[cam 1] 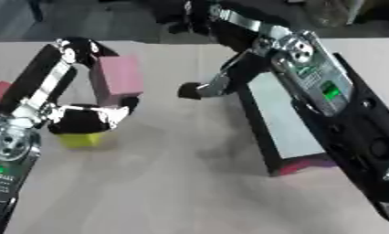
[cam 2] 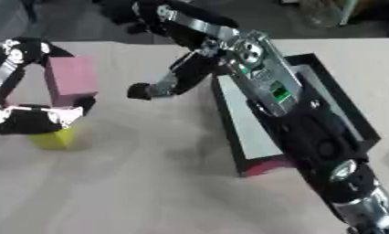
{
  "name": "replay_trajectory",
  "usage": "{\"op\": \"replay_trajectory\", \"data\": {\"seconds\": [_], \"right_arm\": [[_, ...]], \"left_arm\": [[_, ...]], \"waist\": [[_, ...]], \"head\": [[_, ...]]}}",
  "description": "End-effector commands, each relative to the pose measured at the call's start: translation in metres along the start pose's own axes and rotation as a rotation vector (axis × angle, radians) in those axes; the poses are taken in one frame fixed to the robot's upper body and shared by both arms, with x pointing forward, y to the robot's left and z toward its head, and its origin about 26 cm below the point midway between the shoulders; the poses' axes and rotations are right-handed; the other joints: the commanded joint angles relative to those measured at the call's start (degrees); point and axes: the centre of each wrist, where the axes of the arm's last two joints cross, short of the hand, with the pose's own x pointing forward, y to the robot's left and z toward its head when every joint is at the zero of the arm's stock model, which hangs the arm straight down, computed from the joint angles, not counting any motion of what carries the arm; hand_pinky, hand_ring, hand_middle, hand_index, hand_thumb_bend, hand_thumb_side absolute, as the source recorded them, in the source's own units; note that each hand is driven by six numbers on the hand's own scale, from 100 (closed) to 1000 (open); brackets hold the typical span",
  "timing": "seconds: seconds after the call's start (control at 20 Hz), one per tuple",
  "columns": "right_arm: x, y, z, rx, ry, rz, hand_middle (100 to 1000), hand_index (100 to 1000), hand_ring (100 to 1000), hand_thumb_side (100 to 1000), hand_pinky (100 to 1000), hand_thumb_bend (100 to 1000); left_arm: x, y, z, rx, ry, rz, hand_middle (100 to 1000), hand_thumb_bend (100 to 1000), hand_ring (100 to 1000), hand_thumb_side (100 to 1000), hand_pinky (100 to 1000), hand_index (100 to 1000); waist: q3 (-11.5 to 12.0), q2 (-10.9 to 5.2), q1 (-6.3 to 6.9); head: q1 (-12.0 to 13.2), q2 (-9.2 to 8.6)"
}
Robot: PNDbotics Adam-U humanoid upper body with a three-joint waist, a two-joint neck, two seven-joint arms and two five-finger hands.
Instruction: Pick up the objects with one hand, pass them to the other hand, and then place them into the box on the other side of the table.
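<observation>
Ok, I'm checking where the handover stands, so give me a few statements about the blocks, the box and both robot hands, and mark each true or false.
1. The left robot hand holds the pink block. True: its fingers are curled round the block.
2. The right robot hand also grips the pink block. False: it is apart from the block and holds nothing.
3. A yellow block sits on the table under the left robot hand. True.
4. The black box lies on the robot's left. False: it lies on the right, partly under the right arm.
5. The pink block is already in the box. False: it is in the left robot hand.
</observation>
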Motion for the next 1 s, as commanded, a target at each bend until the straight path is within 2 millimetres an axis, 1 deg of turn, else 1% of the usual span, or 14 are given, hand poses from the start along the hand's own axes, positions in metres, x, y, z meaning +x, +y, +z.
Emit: {"op": "replay_trajectory", "data": {"seconds": [0.05, 0.1, 0.25, 0.3, 0.4, 0.45, 0.5, 0.65, 0.75, 1.0], "right_arm": [[0.009, -0.006, -0.008, -0.011, -0.027, 0.037, 917, 883, 953, 100, 925, 454], [0.011, -0.006, -0.009, -0.01, -0.038, 0.052, 909, 879, 944, 100, 922, 446], [0.018, -0.007, -0.012, -0.006, -0.077, 0.116, 857, 847, 894, 100, 893, 418], [0.022, -0.007, -0.014, -0.002, -0.092, 0.143, 828, 833, 818, 100, 856, 405], [0.026, -0.009, -0.015, 0.008, -0.117, 0.196, 807, 819, 734, 100, 824, 396], [0.028, -0.009, -0.016, 0.013, -0.124, 0.22, 805, 815, 720, 100, 819, 401], [0.028, -0.009, -0.017, 0.022, -0.129, 0.241, 814, 815, 728, 100, 822, 407], [0.029, -0.006, -0.021, 0.056, -0.132, 0.299, 807, 809, 702, 100, 808, 408], [0.028, -0.004, -0.023, 0.076, -0.129, 0.331, 812, 808, 700, 100, 805, 403], [0.026, 0.001, -0.025, 0.098, -0.121, 0.396, 802, 801, 715, 100, 801, 398]], "left_arm": [[0.006, -0.001, -0.004, 0.005, -0.004, 0.03, 398, 162, 477, 100, 741, 531], [0.006, -0.003, -0.005, -0.001, 0.002, 0.032, 395, 148, 475, 100, 738, 531], [0.008, -0.007, -0.009, -0.015, 0.03, 0.023, 394, 168, 473, 100, 727, 530], [0.009, -0.009, -0.01, -0.02, 0.037, 0.019, 395, 175, 473, 100, 724, 531], [0.011, -0.012, -0.013, -0.029, 0.049, 0.006, 397, 177, 474, 100, 724, 532], [0.013, -0.014, -0.015, -0.033, 0.052, 0.001, 397, 176, 474, 100, 724, 533], [0.014, -0.015, -0.016, -0.037, 0.055, -0.002, 397, 177, 474, 100, 723, 533], [0.017, -0.019, -0.02, -0.041, 0.063, -0.015, 400, 187, 476, 100, 720, 533], [0.019, -0.022, -0.022, -0.045, 0.067, -0.028, 400, 190, 476, 100, 719, 533], [0.023, -0.027, -0.026, -0.047, 0.085, -0.042, 397, 194, 472, 100, 715, 532]], "waist": [[0.1, -1.76, -0.28], [0.1, -1.79, -0.26], [0.1, -1.86, -0.2], [0.1, -1.88, -0.18], [0.1, -1.92, -0.14], [0.1, -1.93, -0.13], [0.1, -1.94, -0.13], [0.2, -1.94, -0.08], [0.2, -1.91, -0.01], [0.2, -1.85, 0.13]], "head": [[-0.4, 0.0], [-0.5, 0.04], [-0.6, 0.12], [-0.6, 0.16], [-0.7, 0.3], [-0.7, 0.34], [-0.8, 0.37], [-0.9, 0.43], [-1.0, 0.33], [-1.0, 0.16]]}}
